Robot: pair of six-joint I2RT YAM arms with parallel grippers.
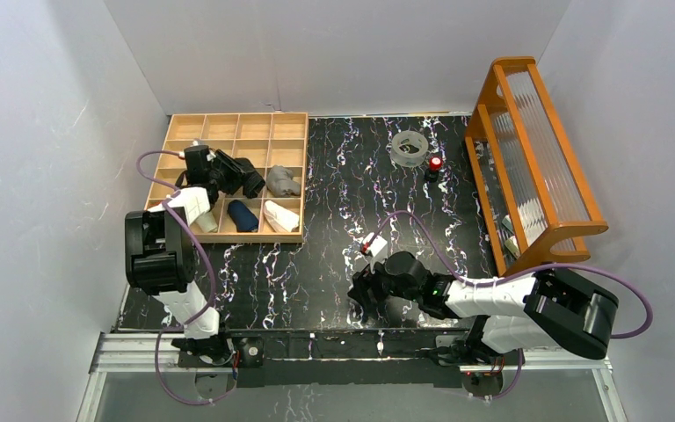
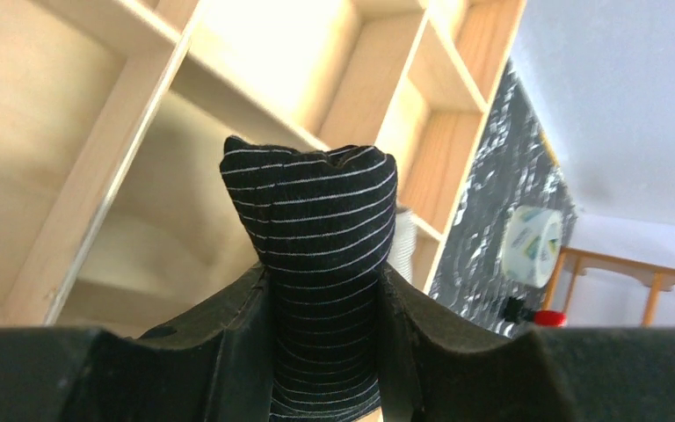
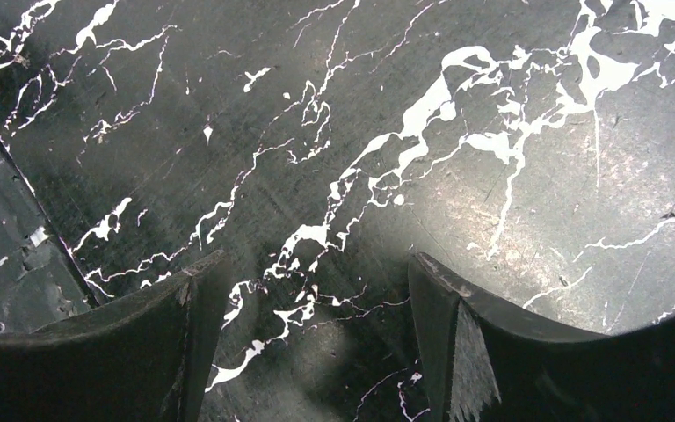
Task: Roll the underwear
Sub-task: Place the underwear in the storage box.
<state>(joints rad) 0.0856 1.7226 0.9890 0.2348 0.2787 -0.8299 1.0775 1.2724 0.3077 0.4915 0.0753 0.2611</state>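
Top external: left gripper [image 1: 244, 178] over the wooden divider tray [image 1: 228, 126], right gripper [image 1: 358, 290] low over the marble table [image 1: 334, 176], left wrist: black striped underwear [image 2: 321, 220] upright, clamped between both fingers above a tray compartment, right wrist: jaws spread wide, only marble between them.

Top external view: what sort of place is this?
Probably a robot test booth, not a home: plain white walls box in a black marbled table, with a wooden compartment tray.
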